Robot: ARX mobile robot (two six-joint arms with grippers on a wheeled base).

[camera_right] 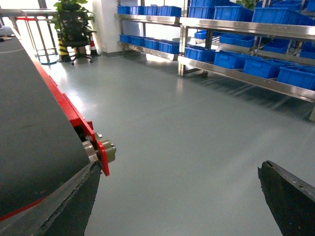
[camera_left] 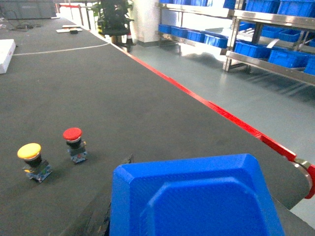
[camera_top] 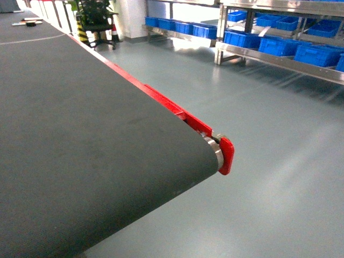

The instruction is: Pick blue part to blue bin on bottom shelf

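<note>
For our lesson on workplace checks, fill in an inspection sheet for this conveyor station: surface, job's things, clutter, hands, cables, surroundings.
Surface: dark conveyor belt with a red side rail, ending at a roller.
Job's things: a blue object fills the foreground of the left wrist view, possibly the blue part. The blue bins sit on the upper and lower shelves across the floor.
Clutter: yellow push button, red push button and white box on the belt.
Hands: right hand open and empty. Of the left hand only a dark finger shows, but the hand holds the blue object.
Cables: nothing seen.
Surroundings: grey floor, steel racks, plant.
</note>
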